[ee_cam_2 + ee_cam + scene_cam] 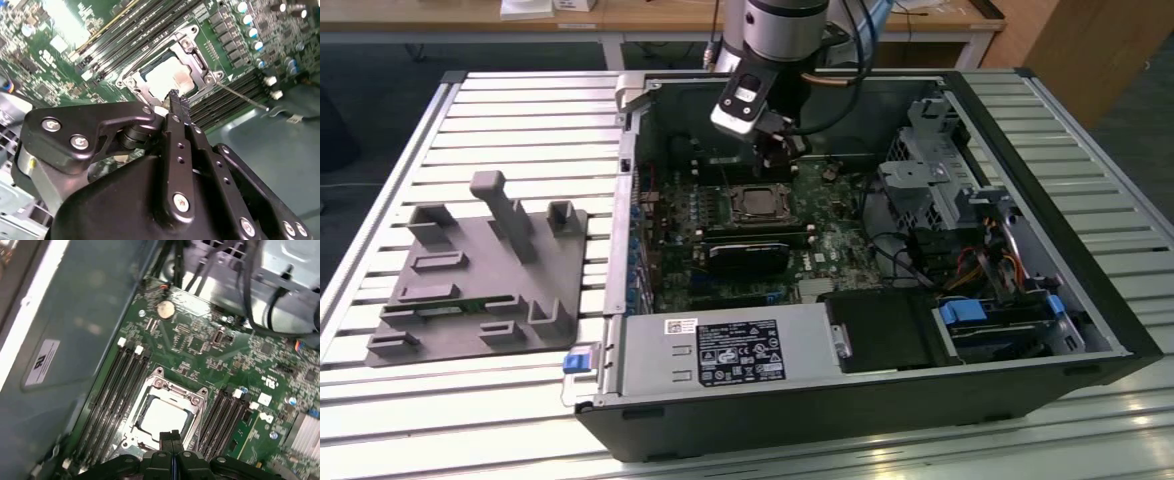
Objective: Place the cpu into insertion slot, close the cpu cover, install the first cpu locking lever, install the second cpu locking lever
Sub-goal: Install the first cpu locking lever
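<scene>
The cpu [167, 75] [162, 415], a pale square chip, lies in the insertion slot [758, 203] on the green board. The cpu cover [194, 46] [172, 389], a silver frame, lies flat around the chip. A thin metal lever rod [245, 96] sticks out from one corner of the socket, over the memory slots. My gripper [777, 160] [175, 96] [172, 436] hangs just above the socket's edge, on its far side in the exterior view. It is shut, fingertips pressed together with nothing between them.
The open computer case [1107, 330] lies on a slatted table. A black heatsink block [747, 252] sits just in front of the socket, with long memory slots [120, 385] beside it. Drive cage and cables [961, 190] fill the exterior view's right; a grey fixture tray [474, 270] lies at its left.
</scene>
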